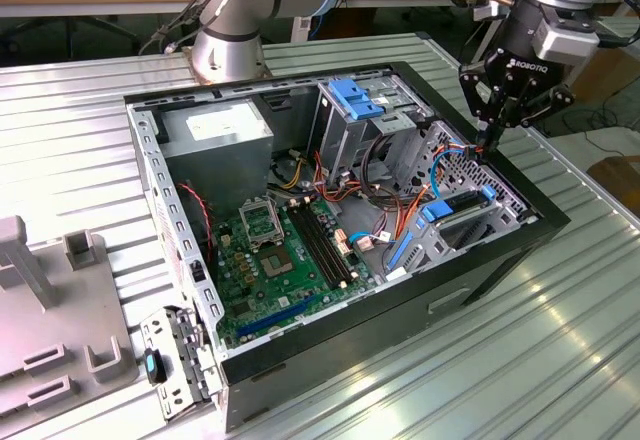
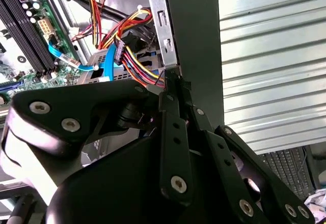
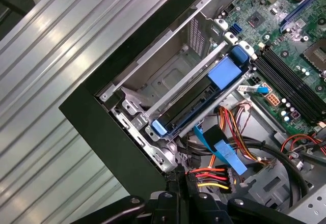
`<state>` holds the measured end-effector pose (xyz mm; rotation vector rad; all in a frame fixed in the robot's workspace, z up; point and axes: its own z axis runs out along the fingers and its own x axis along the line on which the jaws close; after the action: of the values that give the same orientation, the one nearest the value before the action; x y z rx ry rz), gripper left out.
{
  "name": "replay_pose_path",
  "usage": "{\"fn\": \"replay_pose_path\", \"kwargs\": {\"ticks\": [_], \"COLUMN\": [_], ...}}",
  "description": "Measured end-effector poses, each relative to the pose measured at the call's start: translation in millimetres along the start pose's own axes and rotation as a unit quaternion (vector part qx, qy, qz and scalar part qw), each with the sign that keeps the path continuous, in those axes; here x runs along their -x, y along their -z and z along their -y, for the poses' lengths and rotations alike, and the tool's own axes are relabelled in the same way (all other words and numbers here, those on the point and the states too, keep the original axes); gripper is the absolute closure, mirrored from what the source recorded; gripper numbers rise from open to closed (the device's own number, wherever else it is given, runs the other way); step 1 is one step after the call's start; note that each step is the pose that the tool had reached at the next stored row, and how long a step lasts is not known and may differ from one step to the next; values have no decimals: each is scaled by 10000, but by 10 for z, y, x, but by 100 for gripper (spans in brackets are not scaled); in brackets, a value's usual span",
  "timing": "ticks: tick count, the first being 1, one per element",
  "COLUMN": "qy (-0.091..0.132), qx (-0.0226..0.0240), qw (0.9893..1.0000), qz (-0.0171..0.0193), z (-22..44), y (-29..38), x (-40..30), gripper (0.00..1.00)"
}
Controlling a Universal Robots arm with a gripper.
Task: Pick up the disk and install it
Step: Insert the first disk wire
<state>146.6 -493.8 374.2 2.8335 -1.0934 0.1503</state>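
gripper housing: white lettering on the black body of the gripper (image 1: 487, 140), exterior view; a maker's mark, not read off
power supply: white sticker (image 1: 222, 120) on top of the power supply (image 1: 200, 143), print too small to read
motherboard: tiny white markings on the motherboard (image 3: 291, 56), first wrist view, not legible

Blue-railed disk (image 3: 188, 102) stands on edge in drive bay (image 3: 170, 76).

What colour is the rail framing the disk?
Bright blue, around a dark body; the disk shows best in the first wrist view.
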Motion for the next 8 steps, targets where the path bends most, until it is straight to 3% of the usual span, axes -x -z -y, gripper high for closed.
{"fn": "replay_pose_path", "kwargs": {"ticks": [8], "qy": [-59], "qx": [8], "qw": [10000], "qz": [4], "z": [-12], "y": [-5], "x": [-2], "gripper": [84]}}
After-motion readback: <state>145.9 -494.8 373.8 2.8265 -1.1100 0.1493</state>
